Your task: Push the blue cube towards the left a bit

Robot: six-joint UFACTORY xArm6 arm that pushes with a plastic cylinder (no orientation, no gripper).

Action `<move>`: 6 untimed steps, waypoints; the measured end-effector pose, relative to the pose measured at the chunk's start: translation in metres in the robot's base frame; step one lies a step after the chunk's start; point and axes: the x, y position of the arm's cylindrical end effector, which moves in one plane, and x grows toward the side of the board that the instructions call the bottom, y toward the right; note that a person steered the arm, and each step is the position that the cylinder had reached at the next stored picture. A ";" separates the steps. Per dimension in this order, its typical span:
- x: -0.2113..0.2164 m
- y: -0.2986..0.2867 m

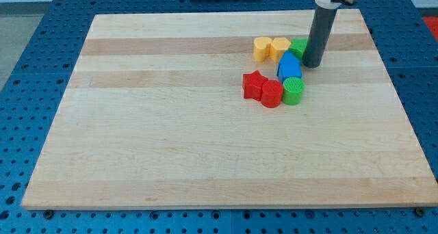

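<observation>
A pale wooden board [205,145] lies on a blue pegboard table [27,90]. All the blocks cluster in the far right part of the board. My tip [313,64], the lower end of a dark upright rod, rests on the board just right of the blue block [289,66]; it is a bare rod with no pincer to open or shut. A green block [298,46] sits partly hidden behind the rod. Left of it are two yellow blocks [271,48], side by side. Nearer, a green cylinder [293,92] touches the blue block's near end, beside a red cylinder [272,94] and a red star-like block [254,85].
</observation>
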 end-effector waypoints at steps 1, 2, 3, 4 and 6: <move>0.001 0.000; 0.008 0.000; 0.022 0.000; 0.034 -0.001; 0.055 -0.023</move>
